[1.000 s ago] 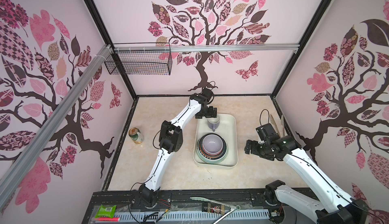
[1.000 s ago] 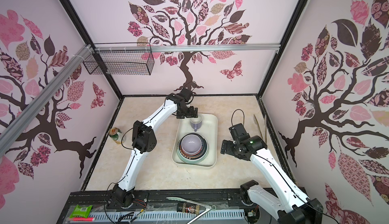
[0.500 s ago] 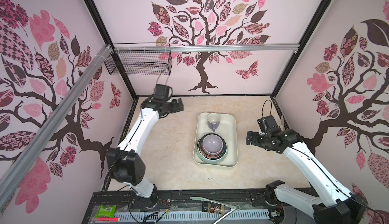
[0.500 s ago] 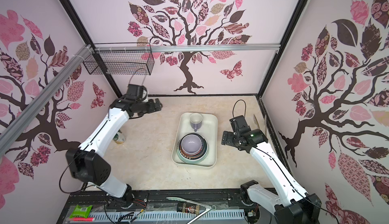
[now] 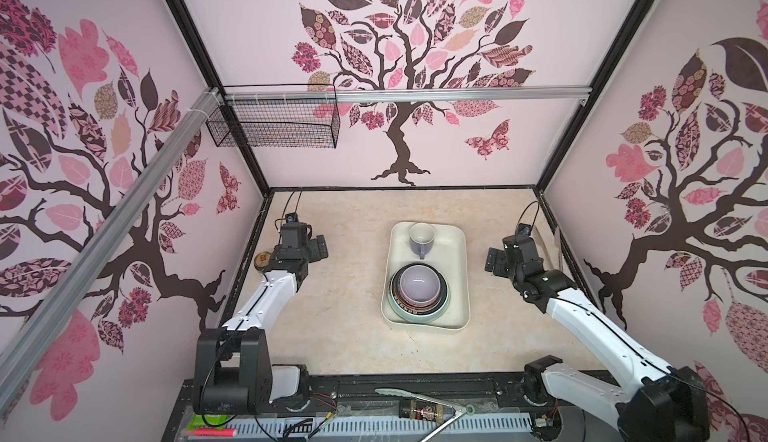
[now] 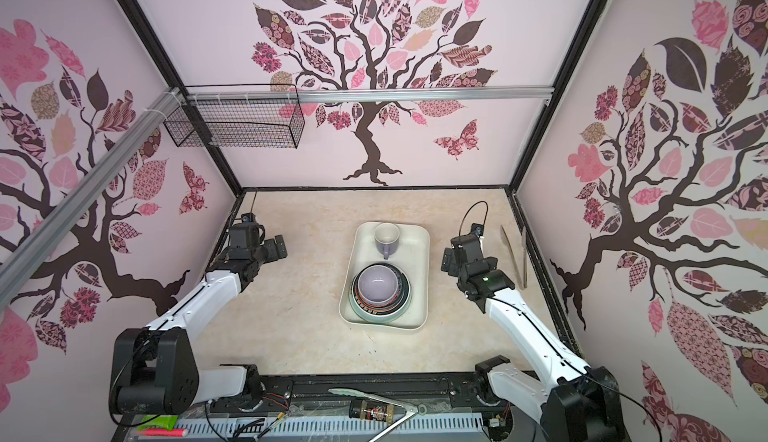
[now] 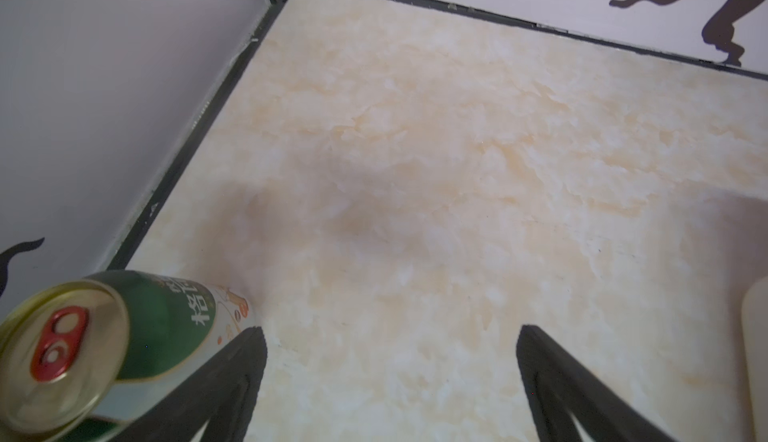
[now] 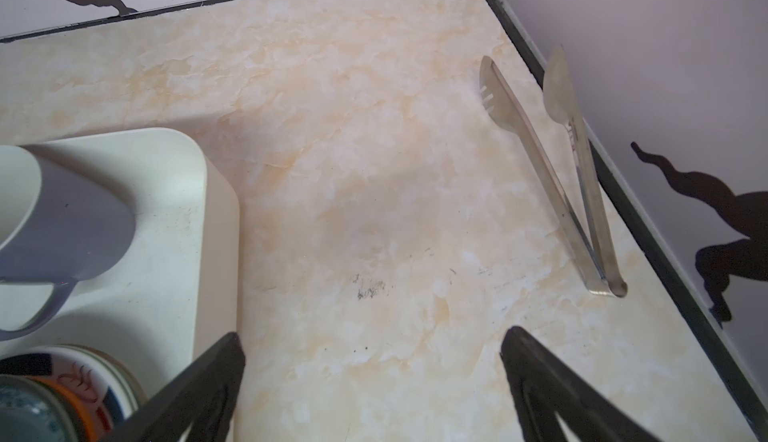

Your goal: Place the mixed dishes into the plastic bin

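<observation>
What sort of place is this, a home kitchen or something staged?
Probably a staged robot test booth, not a home: tree-decal walls on a black frame, a marble-look tabletop, and a plastic bin of stacked dishes.

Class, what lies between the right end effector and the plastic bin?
Nothing: only bare tabletop separates the right end effector from the plastic bin, in both top views.

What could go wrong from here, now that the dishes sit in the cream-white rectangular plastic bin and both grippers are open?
1. The left gripper has one finger close beside the upright green drink can; a careless swing could tip it.
2. The right gripper hangs near the wall of the cream-white rectangular plastic bin; a bump might shake the pale-inside bowl atop the plate stack, or the lavender mug.
</observation>
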Controlling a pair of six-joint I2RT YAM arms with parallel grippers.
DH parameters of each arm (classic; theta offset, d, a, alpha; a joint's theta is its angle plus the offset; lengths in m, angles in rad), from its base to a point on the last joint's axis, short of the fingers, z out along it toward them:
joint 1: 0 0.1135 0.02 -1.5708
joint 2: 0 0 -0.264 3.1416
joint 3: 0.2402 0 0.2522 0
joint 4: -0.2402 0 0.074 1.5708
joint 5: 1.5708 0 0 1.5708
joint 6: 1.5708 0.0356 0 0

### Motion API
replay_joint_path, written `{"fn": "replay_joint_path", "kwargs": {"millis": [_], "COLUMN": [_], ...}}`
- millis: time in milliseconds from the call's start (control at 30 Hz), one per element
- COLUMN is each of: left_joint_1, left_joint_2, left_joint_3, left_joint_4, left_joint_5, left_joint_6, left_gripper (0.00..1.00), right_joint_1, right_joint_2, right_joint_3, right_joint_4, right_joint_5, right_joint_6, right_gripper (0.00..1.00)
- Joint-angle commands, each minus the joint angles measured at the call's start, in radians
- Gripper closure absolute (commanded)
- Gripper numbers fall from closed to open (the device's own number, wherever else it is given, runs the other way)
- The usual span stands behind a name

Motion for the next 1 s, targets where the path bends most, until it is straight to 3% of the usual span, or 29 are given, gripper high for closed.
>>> {"fn": "replay_joint_path", "kwargs": {"millis": [0, 100, 200, 267, 333, 500, 600, 667, 767, 833, 933, 967], "left_joint_1": [0.065, 0.074, 0.075, 0.076, 0.085, 0.086, 0.063, 0.031, 0.010, 0.008, 0.013, 0.013], "left_joint_2": [0.007, 0.007, 0.029, 0.064, 0.099, 0.170, 0.189, 0.210, 0.253, 0.243, 0.252, 0.251], "left_joint_3": [-0.073, -0.148, -0.210, -0.224, -0.188, -0.265, -0.264, -0.323, -0.400, -0.393, -0.394, -0.394], "left_joint_4": [0.264, 0.418, 0.519, 0.584, 0.521, 0.678, 0.695, 0.831, 1.014, 0.990, 1.001, 1.003], "left_joint_5": [0.060, 0.077, 0.071, 0.051, 0.048, 0.043, 0.062, 0.064, 0.024, 0.022, 0.026, 0.027], "left_joint_6": [0.015, 0.050, 0.063, 0.067, 0.058, 0.051, 0.093, 0.133, 0.141, 0.140, 0.138, 0.139], "left_gripper": [0.02, 0.02, 0.02, 0.02, 0.02, 0.02, 0.02, 0.02, 0.02, 0.02, 0.02, 0.02], "right_joint_1": [-0.006, -0.024, -0.089, -0.124, -0.154, -0.182, -0.185, -0.187, -0.212, -0.221, -0.229, -0.230], "right_joint_2": [0.000, 0.031, 0.028, 0.044, 0.079, 0.179, 0.257, 0.310, 0.340, 0.389, 0.529, 0.524], "right_joint_3": [-0.054, -0.119, -0.208, -0.259, -0.286, -0.375, -0.423, -0.442, -0.397, -0.363, -0.436, -0.435], "right_joint_4": [0.316, 0.472, 0.651, 0.750, 0.813, 1.036, 1.182, 1.278, 1.237, 1.230, 1.522, 1.507], "right_joint_5": [0.096, 0.098, -0.024, -0.053, -0.071, -0.124, -0.115, -0.060, -0.160, -0.215, -0.254, -0.250], "right_joint_6": [-0.187, -0.267, -0.234, -0.184, -0.171, -0.178, -0.214, -0.231, -0.278, -0.259, -0.268, -0.268], "right_gripper": [0.00, 0.00, 0.01, 0.00, 0.00, 0.00, 0.00, 0.00, 0.00, 0.01, 0.01, 0.01]}}
